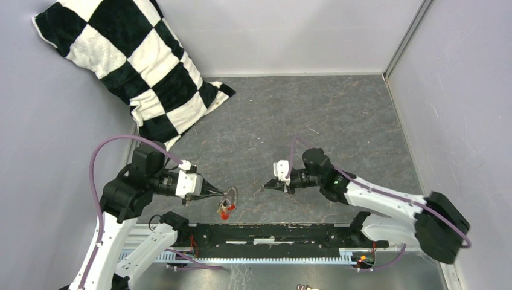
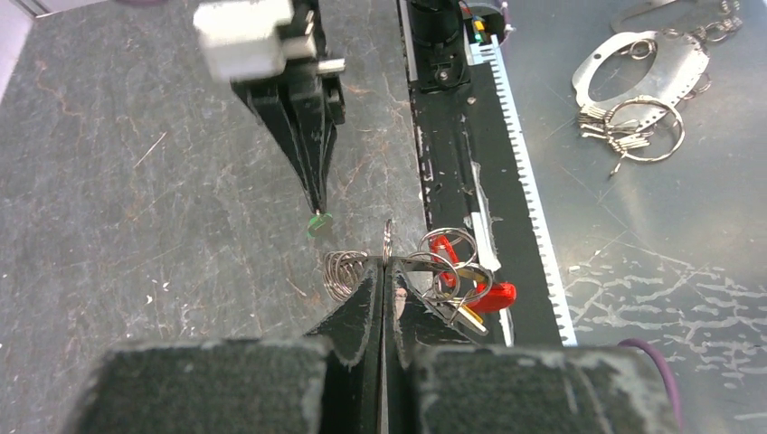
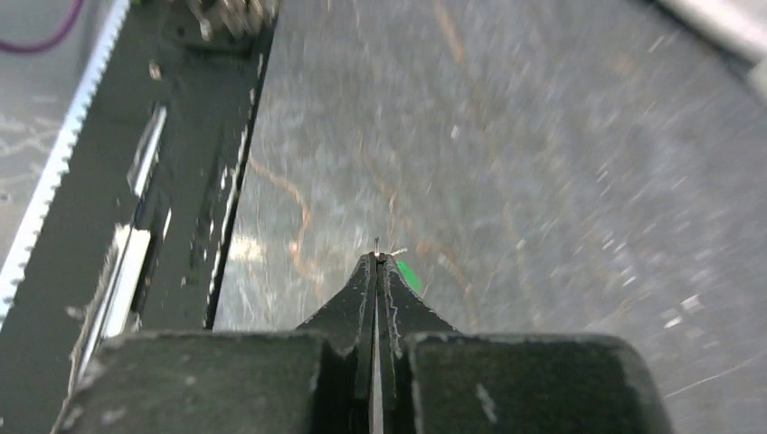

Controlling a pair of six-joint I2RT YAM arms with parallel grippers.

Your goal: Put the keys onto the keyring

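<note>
My left gripper (image 2: 386, 262) is shut on the thin wire of the keyring (image 2: 342, 271), whose silver coils spread to both sides of the tips. A red key (image 2: 493, 296) and a yellow key (image 2: 468, 316) hang in the rings on its right side, near the red strap (image 2: 443, 246). In the top view the left gripper (image 1: 220, 194) holds the keyring (image 1: 232, 194) just above the table's near edge. My right gripper (image 3: 378, 260) is shut on the green key (image 3: 409, 276), its metal tip poking out past the fingertips. It faces the left one a short gap away (image 1: 267, 185).
A black-and-white checkered pillow (image 1: 133, 66) leans in the back left corner. A black rail (image 1: 272, 232) runs along the near edge. Beyond it, spare rings and metal plates (image 2: 633, 117) lie on the bench. Grey walls close in the left, back and right sides.
</note>
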